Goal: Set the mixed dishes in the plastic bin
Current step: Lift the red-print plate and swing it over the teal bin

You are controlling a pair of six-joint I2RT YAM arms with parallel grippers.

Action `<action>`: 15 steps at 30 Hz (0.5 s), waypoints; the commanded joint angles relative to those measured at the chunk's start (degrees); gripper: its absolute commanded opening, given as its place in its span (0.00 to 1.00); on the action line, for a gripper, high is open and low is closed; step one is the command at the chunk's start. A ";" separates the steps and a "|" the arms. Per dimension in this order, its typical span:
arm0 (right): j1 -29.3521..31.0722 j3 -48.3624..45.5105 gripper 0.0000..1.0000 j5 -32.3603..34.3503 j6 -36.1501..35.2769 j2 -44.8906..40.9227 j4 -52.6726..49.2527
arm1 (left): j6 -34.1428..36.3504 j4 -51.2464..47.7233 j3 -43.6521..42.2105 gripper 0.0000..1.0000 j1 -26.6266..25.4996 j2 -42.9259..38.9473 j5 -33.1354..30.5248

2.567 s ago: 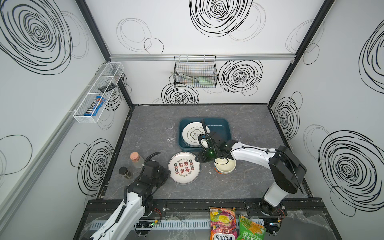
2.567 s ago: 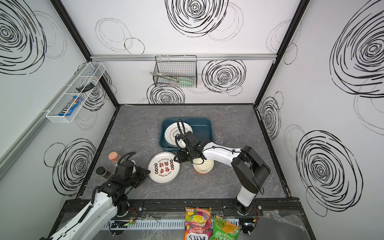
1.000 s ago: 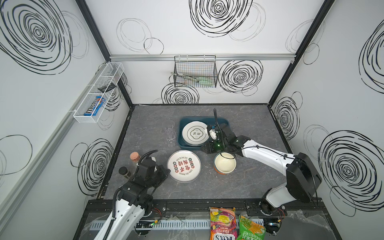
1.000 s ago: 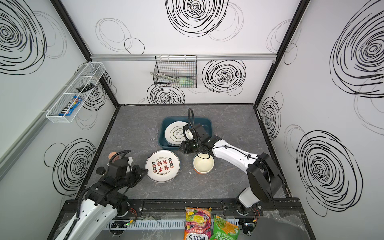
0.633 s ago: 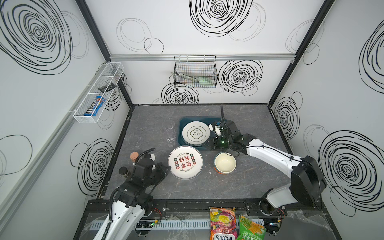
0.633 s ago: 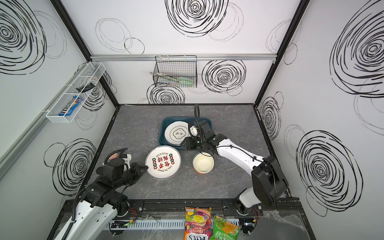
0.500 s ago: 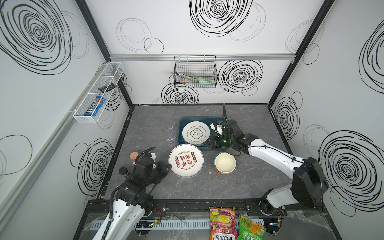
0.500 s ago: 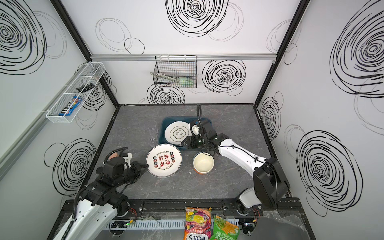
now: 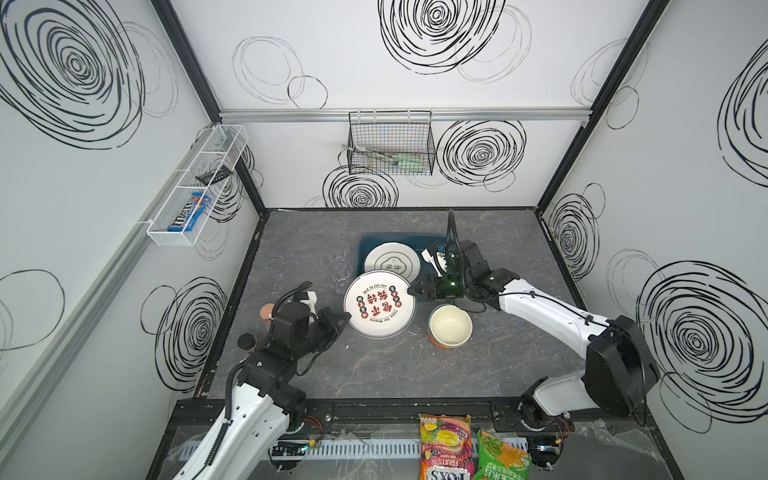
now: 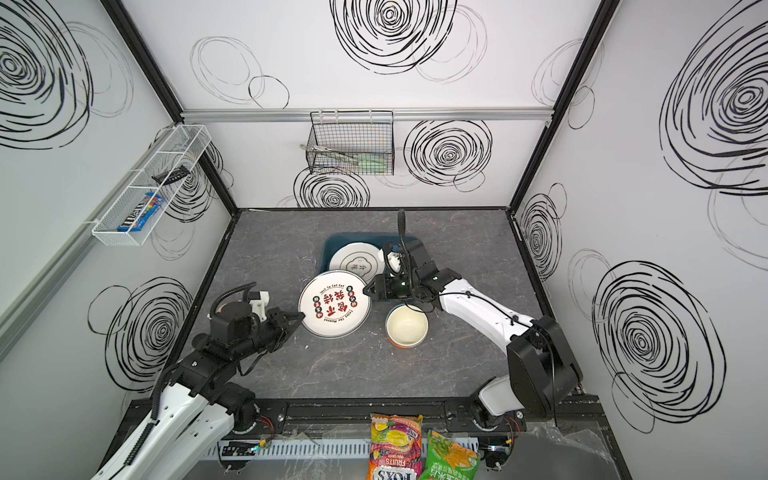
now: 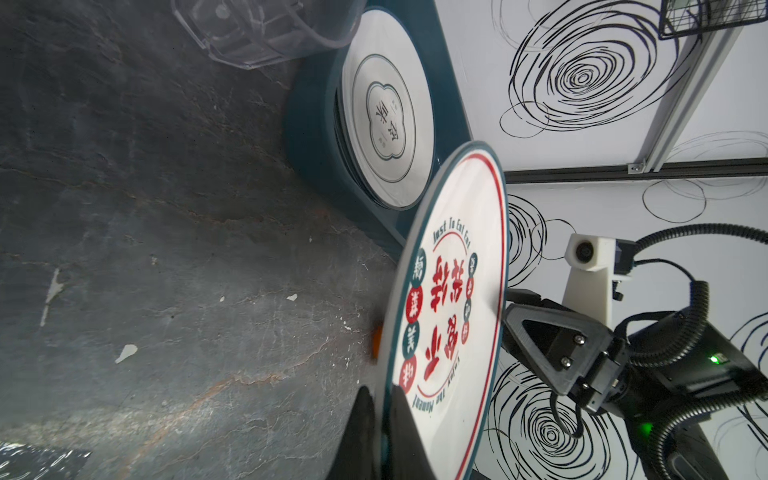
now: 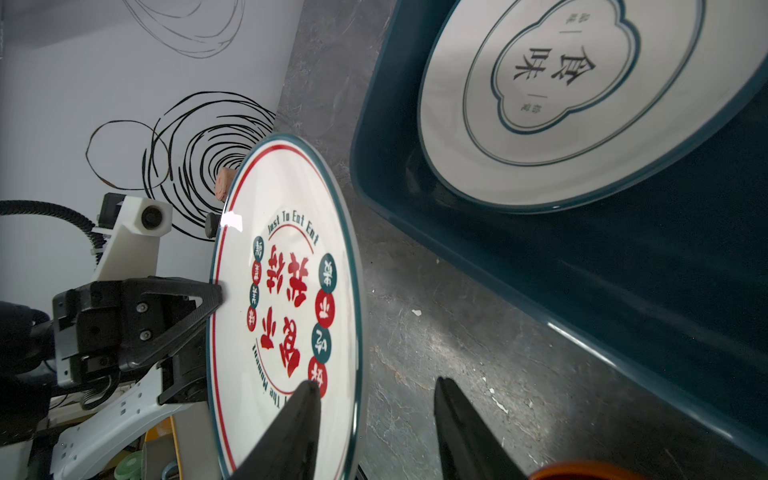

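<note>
Left gripper (image 9: 347, 316): closed tight on the near-left rim of the round white plate with red Chinese characters and a teal edge (image 9: 379, 303); in the left wrist view both fingers (image 11: 399, 419) pinch that rim, one on each face.
Right gripper (image 9: 411, 289): jaws partly apart and holding nothing; in the right wrist view the plate's opposite rim (image 12: 286, 299) sits in the gap, one finger (image 12: 299, 415) over the printed face and its mate clear of the underside.
Red-character plate: centre of frame in both top views (image 10: 334, 309), carried off the dark grey marbled surface (image 9: 374, 374) between the two grippers; its far edge overlaps the bin's near-left corner.
Dark teal rectangular plastic bin (image 9: 365, 243): on the surface just above centre of frame, behind the lifted plate.
White plate with teal lines and dark characters (image 9: 390, 262): lying flat inside the bin, on its left side.
Cream bowl (image 9: 450, 325): right of the lifted plate, outside the bin, nested in an orange bowl (image 9: 440, 343).
Clear glass tumbler (image 11: 270, 33): on the surface just beside the bin's left wall.
</note>
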 commanded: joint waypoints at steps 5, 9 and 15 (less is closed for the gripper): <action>-0.60 -0.49 0.44 -3.32 1.17 -1.76 2.93 | -2.17 10.82 2.40 0.00 -1.93 1.35 0.22; -1.03 -0.70 0.35 -3.85 1.44 -2.00 3.41 | -2.47 12.08 2.26 0.00 -2.48 2.30 -0.17; -2.73 -1.67 0.15 -4.48 2.57 -2.89 4.73 | -2.80 13.18 1.69 0.00 -2.88 3.04 -0.56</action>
